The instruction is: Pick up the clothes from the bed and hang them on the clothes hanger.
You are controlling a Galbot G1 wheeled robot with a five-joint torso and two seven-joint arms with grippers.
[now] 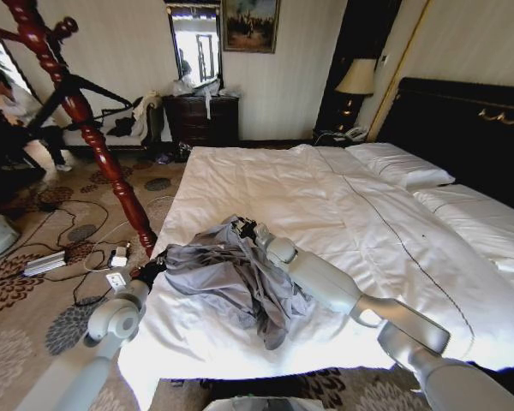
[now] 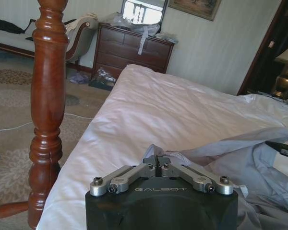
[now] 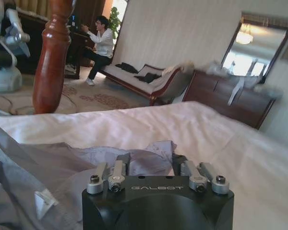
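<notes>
Both arms are down on the clothes point(image 1: 231, 274), which sit crumpled in a heap on the near corner of the bed point(image 1: 325, 197), close to the edge by the carved wooden post point(image 1: 86, 120). The left gripper point(image 2: 157, 164) is clenched on a fold at the garment's left edge, fingers pinched together with a bit of pale fabric between them. The right gripper point(image 3: 151, 165) is at the far side of the heap with its fingers opening, so it looks like it's letting go of the garment. The risk I see is that the fabric is thin and slippery, and the left pinch only has a small fold, so a lift could let it slide out or drag the white sheet up with it. That post is right beside the left arm too, easy to bump. The clothes hanger point(image 1: 86, 90) hangs up on the post, tilted. The room's cluttered: cables and a power strip point(image 1: 44, 263) on the patterned carpet, a dresser point(image 1: 201, 120), a sofa point(image 1: 111, 128) and a lamp point(image 1: 357, 79) by the headboard.
</notes>
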